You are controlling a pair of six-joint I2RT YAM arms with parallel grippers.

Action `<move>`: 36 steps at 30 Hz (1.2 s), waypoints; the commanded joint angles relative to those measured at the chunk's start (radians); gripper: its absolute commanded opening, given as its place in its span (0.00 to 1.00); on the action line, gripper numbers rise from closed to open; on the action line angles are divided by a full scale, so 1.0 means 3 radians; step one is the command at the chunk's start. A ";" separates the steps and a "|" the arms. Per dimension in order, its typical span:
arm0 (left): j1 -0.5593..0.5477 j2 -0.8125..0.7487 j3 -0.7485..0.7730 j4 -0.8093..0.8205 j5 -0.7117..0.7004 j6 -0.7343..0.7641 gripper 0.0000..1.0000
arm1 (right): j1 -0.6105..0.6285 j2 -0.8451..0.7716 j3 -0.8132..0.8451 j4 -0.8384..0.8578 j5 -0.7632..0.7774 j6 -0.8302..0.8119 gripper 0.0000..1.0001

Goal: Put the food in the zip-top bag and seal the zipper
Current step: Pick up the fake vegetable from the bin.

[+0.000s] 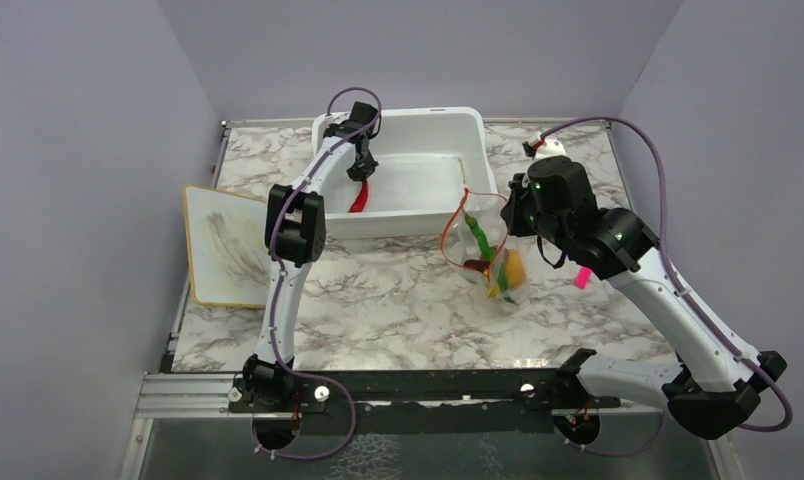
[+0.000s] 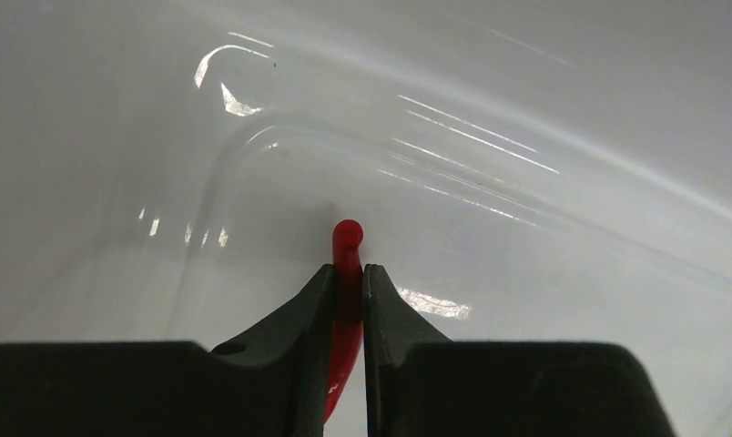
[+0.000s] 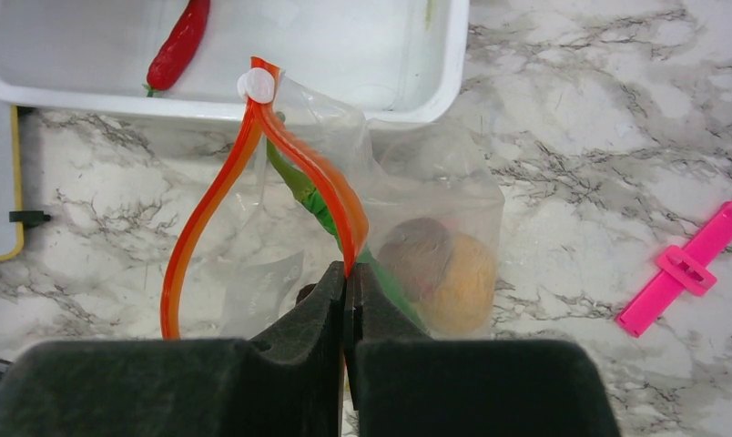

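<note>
- Marble counter (image 1: pixel 398 300): carries everything, with both arms bolted at its near edge.
- Right arm (image 1: pixel 658 270): bent in toward the middle. The right jaws are pressed together on the zipper, pinching one strip of it partway along and holding up the bag.
- Left arm (image 1: pixel 288 230): reaches into the tub. The left jaws are clamped on the chili near its tip.
- White tub (image 1: pixel 448 115): sits at the back of the counter, in the middle.
- White board (image 1: pixel 223 245): has a yellow edge and lies to the left of the tub.
- Clear bag (image 1: pixel 488 255): just in front of the tub's near right corner, mouth up. I cannot tell whether its bottom touches the counter.
- Orange-red zipper (image 3: pixel 315 173): unsealed, its two strips bowed apart into a loop. They meet at a white slider (image 3: pixel 256 85) at the far end.
- Red chili (image 2: pixel 347 241): inside the tub, its body lying on the tub floor.
- Green pod (image 3: pixel 303 196): inside the bag, standing aslant.
- Orange fruit (image 3: pixel 467 273): low in the bag.
- Brown ball (image 3: pixel 417 255): touching the fruit.
- Pink clip (image 3: pixel 686 269): on the counter, right of the bag.
</note>
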 commanded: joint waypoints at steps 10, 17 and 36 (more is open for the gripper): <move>0.0072 -0.0030 0.0112 0.0133 -0.0094 0.0069 0.01 | 0.0015 -0.0024 0.0142 0.0065 0.0087 0.0031 0.01; 0.0087 -0.0121 0.0121 0.0136 -0.0064 0.0066 0.01 | 0.0014 -0.0023 0.0143 0.0074 0.0061 0.0020 0.01; 0.0104 -0.0608 0.0132 0.0162 0.0082 0.0141 0.02 | 0.0013 -0.0014 0.0100 0.0235 -0.0183 -0.0098 0.01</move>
